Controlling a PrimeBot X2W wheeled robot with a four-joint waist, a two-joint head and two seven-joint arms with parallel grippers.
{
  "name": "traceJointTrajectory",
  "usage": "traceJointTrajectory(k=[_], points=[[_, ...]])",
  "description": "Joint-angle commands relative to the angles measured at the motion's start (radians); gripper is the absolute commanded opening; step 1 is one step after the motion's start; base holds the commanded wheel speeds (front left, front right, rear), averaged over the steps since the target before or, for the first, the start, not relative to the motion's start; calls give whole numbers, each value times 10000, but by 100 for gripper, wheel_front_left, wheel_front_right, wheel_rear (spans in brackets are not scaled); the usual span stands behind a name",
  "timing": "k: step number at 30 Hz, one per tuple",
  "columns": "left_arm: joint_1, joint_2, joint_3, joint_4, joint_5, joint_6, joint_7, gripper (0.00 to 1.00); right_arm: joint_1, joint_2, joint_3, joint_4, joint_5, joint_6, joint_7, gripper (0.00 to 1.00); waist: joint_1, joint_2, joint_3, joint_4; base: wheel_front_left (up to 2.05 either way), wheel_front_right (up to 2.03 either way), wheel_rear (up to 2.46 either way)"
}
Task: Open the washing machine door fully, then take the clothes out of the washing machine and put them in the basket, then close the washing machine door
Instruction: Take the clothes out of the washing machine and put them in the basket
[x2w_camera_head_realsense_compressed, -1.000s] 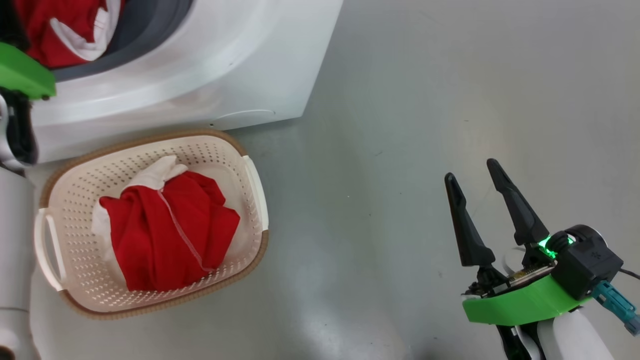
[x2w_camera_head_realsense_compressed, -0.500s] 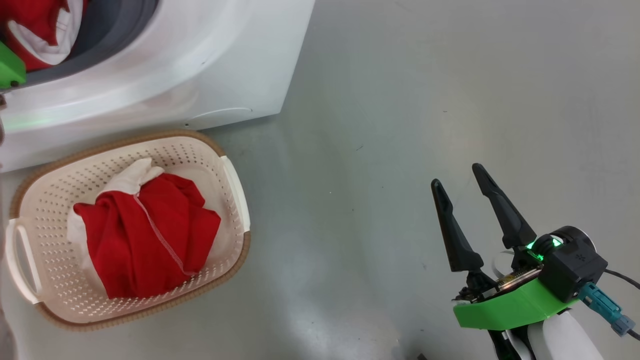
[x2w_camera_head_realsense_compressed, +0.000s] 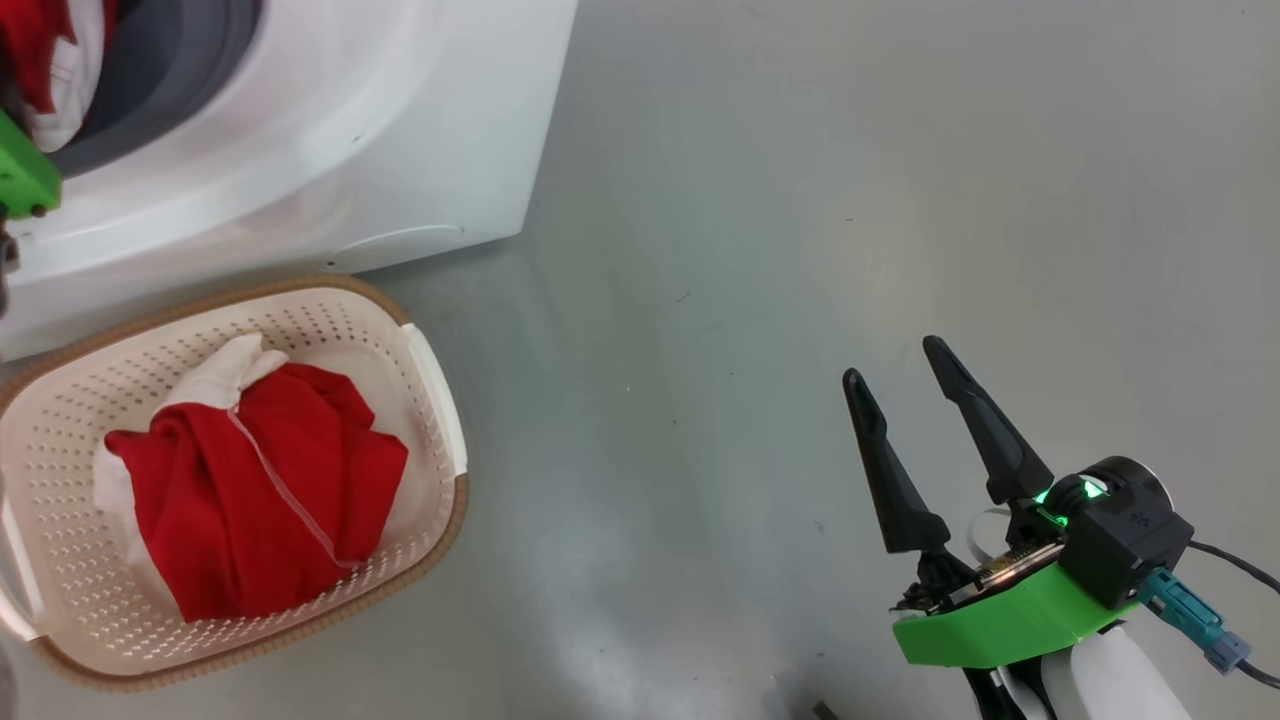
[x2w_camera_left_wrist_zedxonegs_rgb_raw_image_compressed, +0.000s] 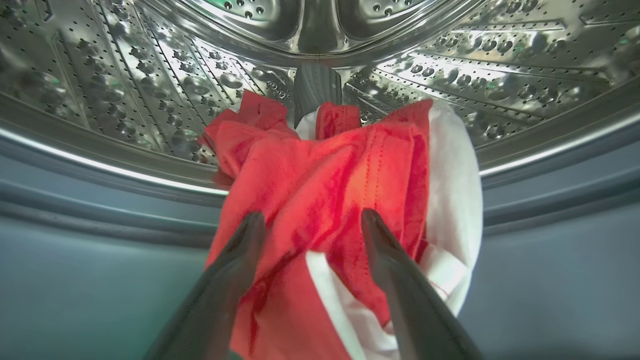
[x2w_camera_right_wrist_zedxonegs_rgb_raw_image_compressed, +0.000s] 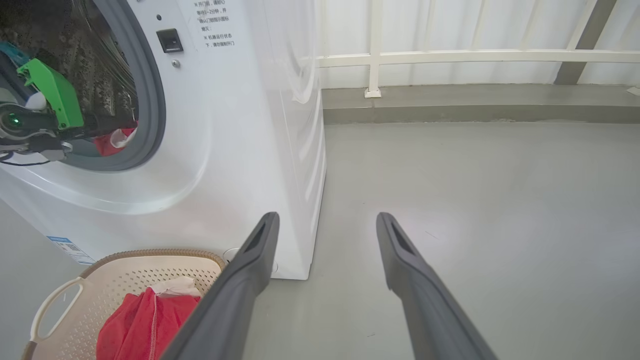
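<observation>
Dark fingers of the left tool (x2w_camera_left_wrist_zedxonegs_rgb_raw_image_compressed: 310, 219) stand apart inside the mouth of the washer (x2w_camera_head_realsense_compressed: 380, 120), not clamped on anything. The red cloth (x2w_camera_left_wrist_zedxonegs_rgb_raw_image_compressed: 325, 170) is bunched between and just beyond their tips. The main risk is a thin pinch. If the fingers shut on only the top fold, or on the white band at its right side, the cloth will likely slip free on the way out. It would then drop onto the gasket (x2w_camera_left_wrist_zedxonegs_rgb_raw_image_compressed: 75, 215) or the floor (x2w_camera_head_realsense_compressed: 800, 200), short of the basket (x2w_camera_head_realsense_compressed: 455, 520). Its far end also trails back over the lip of the drum (x2w_camera_left_wrist_zedxonegs_rgb_raw_image_compressed: 125, 75) toward a ribbed paddle, so a quick pull could snag there. Driving deeper risks scraping the fingertips on the steel.

The cloth lies draped over the gasket at the bottom of the mouth. Most of it is ahead of the tips, some hangs beneath them, and it seems to touch both fingers. The basket sits on the floor just before the washer's front, below the mouth, with another red piece (x2w_camera_head_realsense_compressed: 260, 490) in it. The right tool (x2w_camera_head_realsense_compressed: 890, 360) hangs over bare floor well apart from the basket, fingers spread and empty.
</observation>
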Motion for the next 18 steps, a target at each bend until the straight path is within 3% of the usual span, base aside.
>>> traceJointTrajectory(k=[1,8,18], points=[[-265,561,29,-133,112,85,75,100,-167,-114,238,-186,47,63,-63,100,0,-1,1,-56,0,0,0],[-300,880,-589,172,690,536,553,100,-169,-114,354,-102,189,63,-63,100,0,-1,47,-260,0,0,0],[-325,1088,-993,351,919,697,1092,100,-199,-114,441,-75,356,63,-63,100,0,-1,176,-431,0,0,0]])
